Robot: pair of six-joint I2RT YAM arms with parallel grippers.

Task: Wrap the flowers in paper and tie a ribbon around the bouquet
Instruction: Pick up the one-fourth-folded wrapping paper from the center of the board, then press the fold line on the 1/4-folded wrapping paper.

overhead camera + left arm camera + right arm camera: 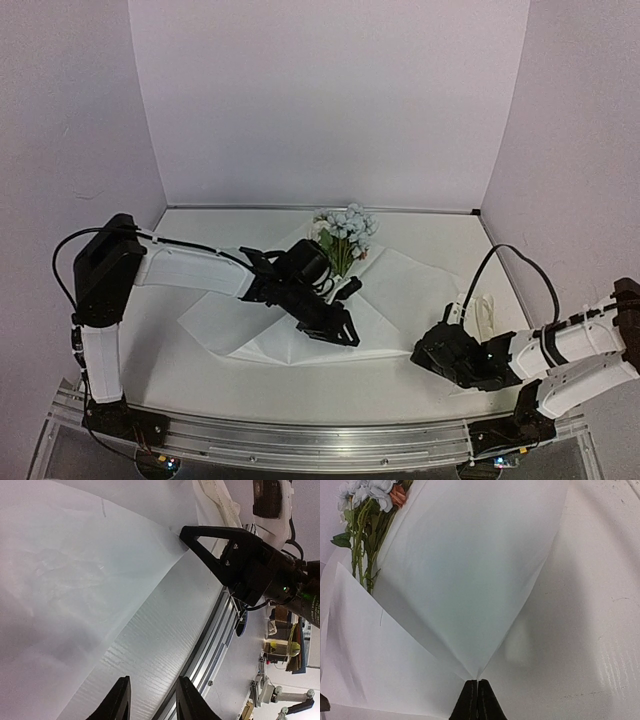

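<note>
At the surface's [200,372] near edge the right end effector [478,682] clamps a corner of the paper [470,570]. The flowers [362,525] lie at the far side near the centre, stems pointing nearward, closer to the open left end effector [153,680].

White table [190,375], aluminium front rail [300,441]

Thin white matt paper sheet [470,570], softly creased, white table top [150,645] with faint grain, ribbed silver metal rail [207,640]
</note>
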